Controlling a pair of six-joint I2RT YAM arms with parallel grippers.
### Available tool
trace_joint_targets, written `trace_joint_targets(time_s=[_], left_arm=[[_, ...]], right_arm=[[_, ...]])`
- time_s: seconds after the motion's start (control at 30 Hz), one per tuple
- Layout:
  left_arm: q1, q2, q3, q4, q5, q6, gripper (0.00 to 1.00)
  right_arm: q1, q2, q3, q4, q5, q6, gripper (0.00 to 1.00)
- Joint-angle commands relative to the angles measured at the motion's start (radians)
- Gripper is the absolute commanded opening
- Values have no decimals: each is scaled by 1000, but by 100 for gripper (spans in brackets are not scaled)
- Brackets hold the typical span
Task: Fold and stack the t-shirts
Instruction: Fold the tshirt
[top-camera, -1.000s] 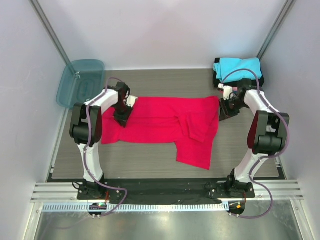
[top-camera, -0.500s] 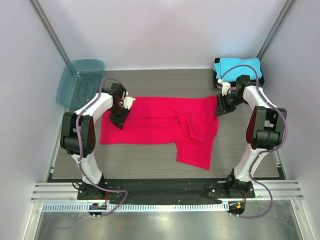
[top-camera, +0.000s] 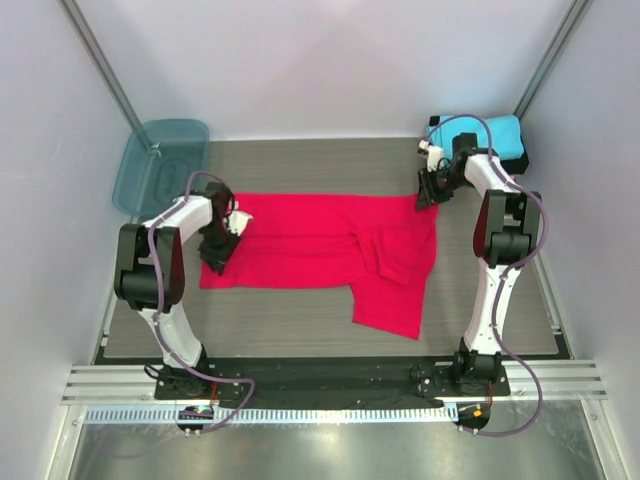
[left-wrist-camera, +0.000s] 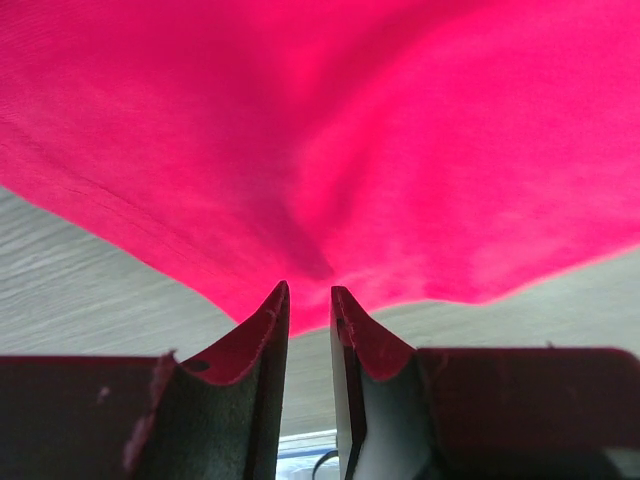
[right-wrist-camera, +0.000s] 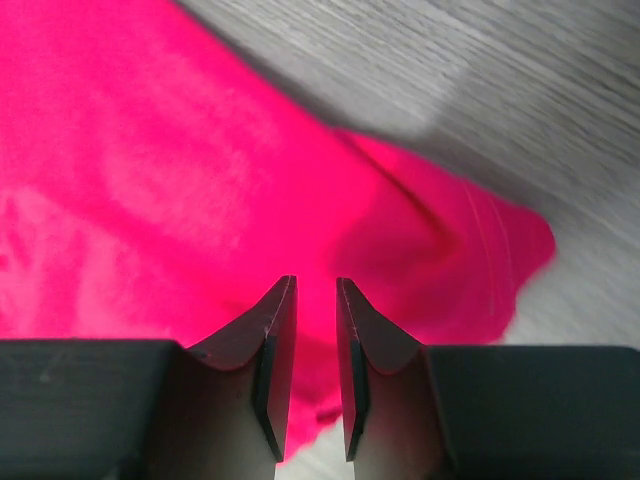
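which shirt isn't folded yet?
The red t-shirt: it lies spread open across the middle of the table, only partly folded over. The cyan t-shirt is a compact folded bundle in the far right corner.

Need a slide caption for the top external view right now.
Left gripper and right gripper are poised open at opposite ends of the red t-shirt on the table; cyan t-shirt sits far right.

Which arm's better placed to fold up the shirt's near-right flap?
Probably right. The right gripper sits at the shirt's far-right corner, on the flap's side; the left gripper is at the opposite edge.
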Motion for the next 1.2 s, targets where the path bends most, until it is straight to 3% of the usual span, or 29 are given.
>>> trace_joint_targets(time_s=[0.0,0.23,0.63,0.87,1.17], left_arm=[[34,36,3,37,-43,34,24],[40,70,-30,37,-58,57,24],[43,27,-126,61,-129,112,23],[32,22,76,-40,21,51,24],[-48,105,491,-150,124,14,25]], right_arm=[[24,48,61,15,37,9,28],[35,124,112,58,141,34,28],[37,178,160,74,149,35,28],[37,95,144,70,99,34,29],[37,-244,-55,53,42,-15,32]])
